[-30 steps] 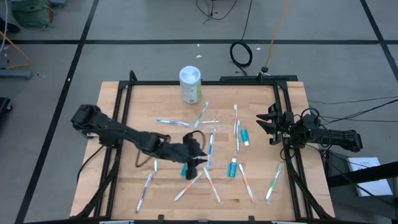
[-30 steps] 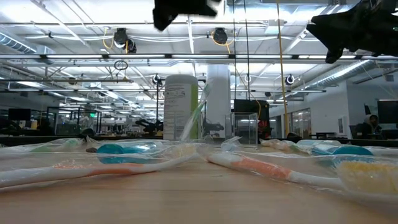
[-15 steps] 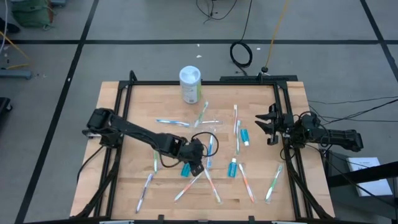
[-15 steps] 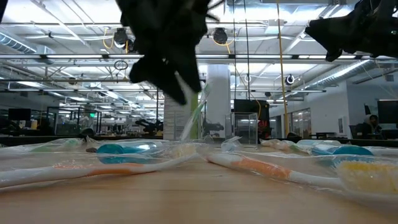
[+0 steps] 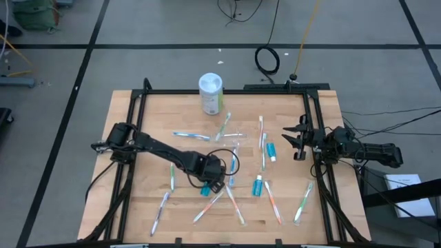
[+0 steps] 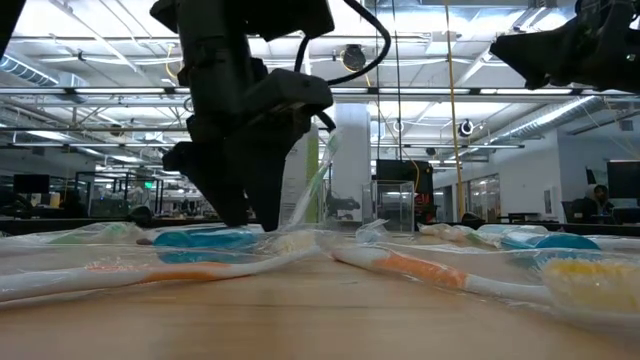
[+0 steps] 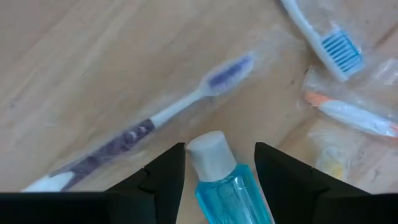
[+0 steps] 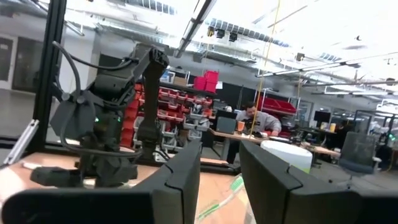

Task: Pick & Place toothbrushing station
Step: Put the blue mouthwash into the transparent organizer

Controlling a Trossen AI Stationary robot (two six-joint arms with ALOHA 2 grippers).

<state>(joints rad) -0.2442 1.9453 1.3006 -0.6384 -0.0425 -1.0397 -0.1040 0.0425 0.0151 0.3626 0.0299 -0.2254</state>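
On the wooden table (image 5: 138,131), your left gripper (image 7: 219,167) stands spread astride a teal mouthwash bottle (image 7: 227,182) near the middle — close off-centre and the capped bottle squirts aside. The right gripper (image 5: 298,141) waits part-open at the right edge.

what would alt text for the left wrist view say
The left gripper is open, its two dark fingers on either side of a teal mouthwash bottle with a white cap, lying on the wooden table. Past it lie wrapped toothbrushes, one purple-handled and one with blue bristles.
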